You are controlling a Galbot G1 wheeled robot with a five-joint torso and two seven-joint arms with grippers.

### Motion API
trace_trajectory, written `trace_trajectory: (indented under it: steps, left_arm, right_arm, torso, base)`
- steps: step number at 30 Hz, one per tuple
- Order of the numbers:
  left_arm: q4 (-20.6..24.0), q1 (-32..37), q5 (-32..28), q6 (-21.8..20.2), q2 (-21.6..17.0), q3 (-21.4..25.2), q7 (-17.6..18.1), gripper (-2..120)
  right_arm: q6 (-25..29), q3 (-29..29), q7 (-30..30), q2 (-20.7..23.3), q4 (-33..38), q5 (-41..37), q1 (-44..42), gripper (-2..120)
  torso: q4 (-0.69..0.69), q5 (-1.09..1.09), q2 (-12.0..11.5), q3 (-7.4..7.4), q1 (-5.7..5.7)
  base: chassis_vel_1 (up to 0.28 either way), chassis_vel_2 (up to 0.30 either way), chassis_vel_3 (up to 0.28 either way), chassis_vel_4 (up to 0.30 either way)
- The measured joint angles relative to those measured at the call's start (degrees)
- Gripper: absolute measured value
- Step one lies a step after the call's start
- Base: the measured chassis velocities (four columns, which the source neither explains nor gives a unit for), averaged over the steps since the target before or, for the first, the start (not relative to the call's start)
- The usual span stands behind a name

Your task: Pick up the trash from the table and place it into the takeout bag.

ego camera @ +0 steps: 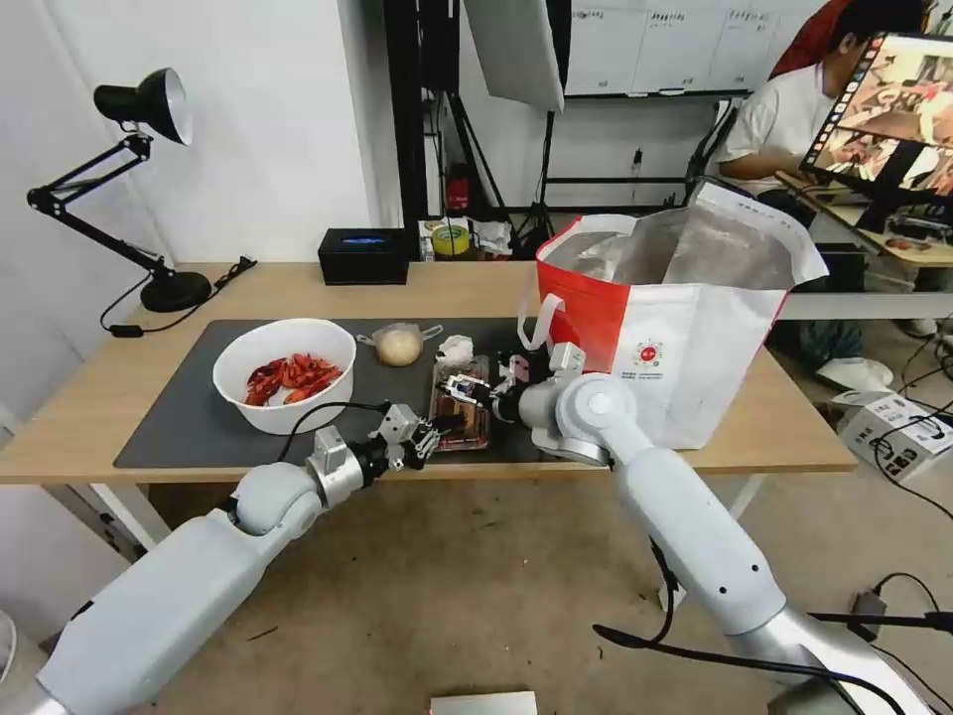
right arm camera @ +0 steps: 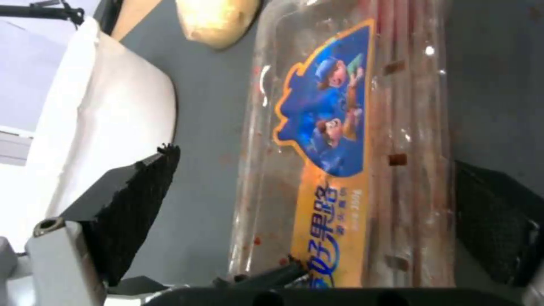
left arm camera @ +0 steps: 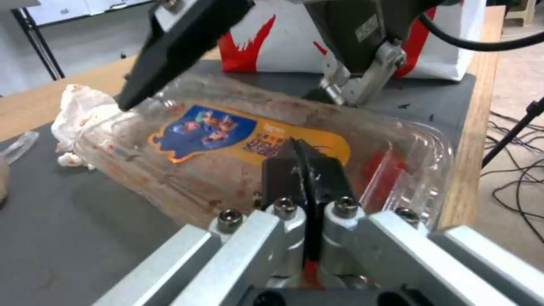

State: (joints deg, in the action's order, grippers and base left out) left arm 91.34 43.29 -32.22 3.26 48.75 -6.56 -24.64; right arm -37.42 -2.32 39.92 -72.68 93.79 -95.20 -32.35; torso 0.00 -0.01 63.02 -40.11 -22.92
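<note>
On the dark grey mat (ego camera: 199,417) of the light-wood counter (ego camera: 89,397), the clear hinged plastic tray (ego camera: 462,402) lies near the front edge, between the white bowl of crayfish shells (ego camera: 286,372) and the red-and-white takeout bag (ego camera: 685,308). The left gripper (ego camera: 429,435) sits at the tray's near edge; in the left wrist view its two dark fingers (left arm camera: 303,178) are pressed together and seem to pinch the tray's rim, though the glare on the plastic makes that contact hard to confirm. The right gripper (ego camera: 467,387) hovers over the tray from the bag's side, spread wide: in the right wrist view one black finger pad (right arm camera: 133,212) stands to each side of the labelled lid (right arm camera: 329,140), apart from it. Behind the tray, the crumpled white tissue (ego camera: 455,349) and the small clear bag with the beige ball (ego camera: 399,345) rest on the mat. The takeout bag stands upright at the counter's right end, its foil-lined mouth open.
</note>
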Motion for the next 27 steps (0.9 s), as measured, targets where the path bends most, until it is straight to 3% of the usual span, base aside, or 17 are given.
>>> trace_trajectory:
  steps: [14,27]
  left_arm:
    - [0.04,0.06,-0.09,0.13,0.05,-0.06,0.02,0]
    - [0.51,0.16,-0.74,0.33,-0.21,0.05,0.01,0]
  right_arm:
    - [0.06,-0.32,-0.93,-0.80,-1.50,0.78,0.24,100]
    - [0.46,0.14,-0.93,-1.39,-2.02,1.45,-0.91,58]
  torso:
    - [0.00,0.00,0.00,0.00,0.00]
    - [-0.03,0.00,0.01,0.01,0.00]
  base:
    - [0.000,0.000,0.000,0.000]
    - [0.000,0.000,0.000,0.000]
